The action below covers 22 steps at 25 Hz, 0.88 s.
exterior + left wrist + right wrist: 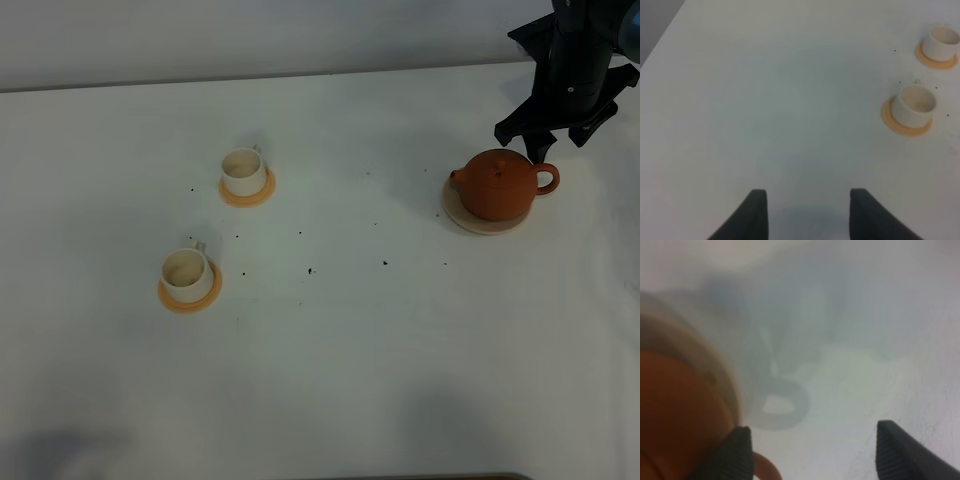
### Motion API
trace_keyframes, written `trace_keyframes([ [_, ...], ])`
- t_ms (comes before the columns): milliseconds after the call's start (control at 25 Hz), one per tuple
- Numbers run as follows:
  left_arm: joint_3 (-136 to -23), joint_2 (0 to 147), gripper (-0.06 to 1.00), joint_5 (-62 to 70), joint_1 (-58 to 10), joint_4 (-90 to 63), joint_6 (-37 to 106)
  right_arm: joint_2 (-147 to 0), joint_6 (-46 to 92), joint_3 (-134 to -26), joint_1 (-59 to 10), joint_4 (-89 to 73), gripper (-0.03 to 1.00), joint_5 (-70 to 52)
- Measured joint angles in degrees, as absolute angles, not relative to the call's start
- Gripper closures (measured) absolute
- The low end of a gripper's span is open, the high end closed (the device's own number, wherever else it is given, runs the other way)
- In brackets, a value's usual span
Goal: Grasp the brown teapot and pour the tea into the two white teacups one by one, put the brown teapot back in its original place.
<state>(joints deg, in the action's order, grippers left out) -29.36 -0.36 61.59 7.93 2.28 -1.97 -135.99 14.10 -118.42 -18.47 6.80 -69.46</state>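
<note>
The right end effector [545, 138], spread wide and empty, hovers just beside the loop handle [547, 180] of the squat reddish-brown clay teapot [497, 187] on its pale round disc [470, 222].

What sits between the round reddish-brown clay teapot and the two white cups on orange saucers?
Nothing but bare white table and a few tiny dark specks, as the exterior high view shows.
</note>
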Motion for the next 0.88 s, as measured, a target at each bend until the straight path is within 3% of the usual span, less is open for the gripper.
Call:
trace_keyframes([
  [880, -29.36, -0.36, 0.56, 61.59, 7.93, 2.22, -1.92, -132.16, 10.6, -111.71, -17.69, 4.41, 0.45, -69.03],
])
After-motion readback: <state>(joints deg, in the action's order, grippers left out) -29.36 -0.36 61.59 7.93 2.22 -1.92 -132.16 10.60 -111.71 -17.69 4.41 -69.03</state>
